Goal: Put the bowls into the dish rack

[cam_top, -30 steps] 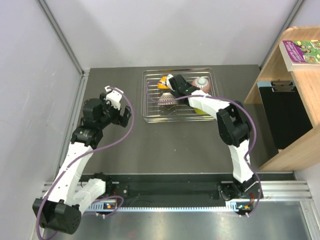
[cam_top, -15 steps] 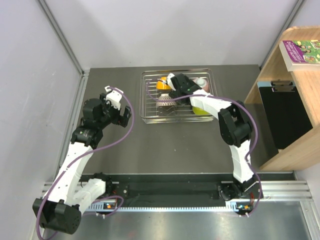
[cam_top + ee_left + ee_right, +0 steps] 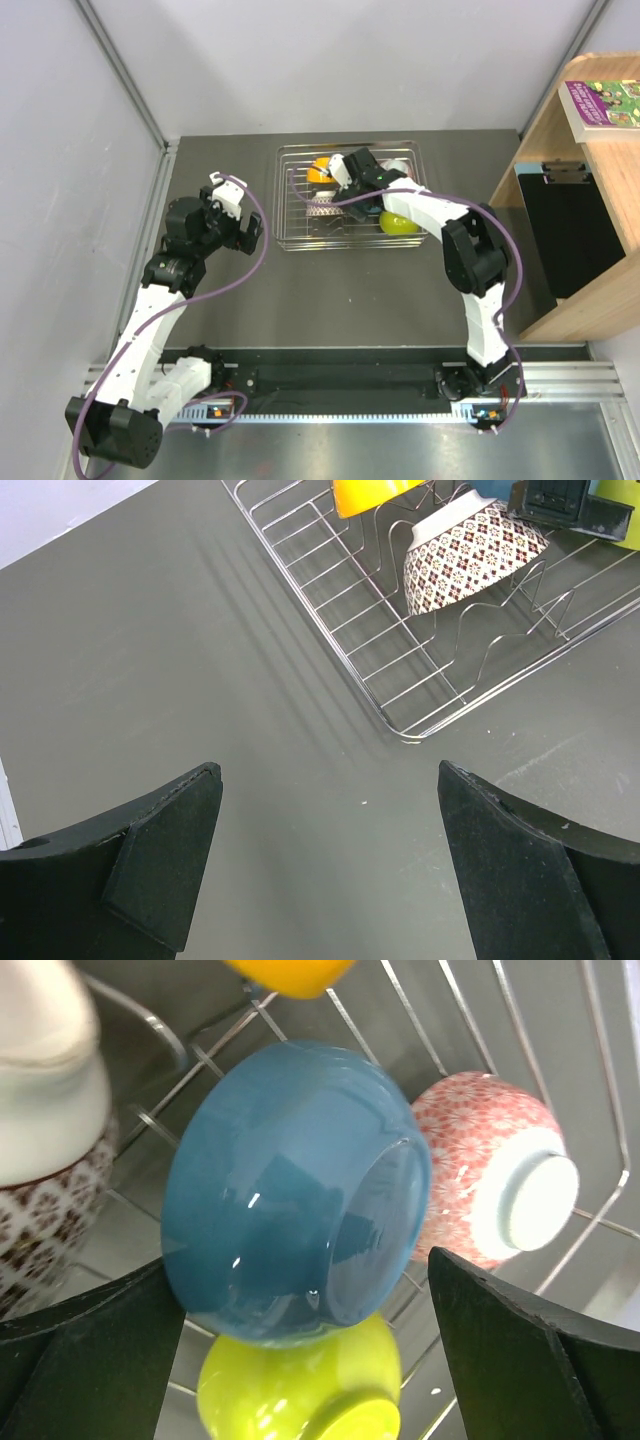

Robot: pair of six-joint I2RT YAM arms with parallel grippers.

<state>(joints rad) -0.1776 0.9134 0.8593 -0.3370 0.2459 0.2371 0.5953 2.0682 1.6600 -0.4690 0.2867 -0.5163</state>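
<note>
Blue bowl (image 3: 290, 1190) is found released in the dish rack (image 3: 300, 228), with the lime green bowl (image 3: 300, 1400) at its 6 o'clock. The right gripper (image 3: 300, 1260), narrower a second ago, is now spread around it. The left gripper (image 3: 328, 770) is spread, empty. Loading is judged essentially complete.

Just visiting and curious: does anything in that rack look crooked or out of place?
Nothing spilled or broken. The blue bowl lies tipped on its side in the dish rack, seemingly leaning on the lime green bowl rather than standing in its own slot.
</note>
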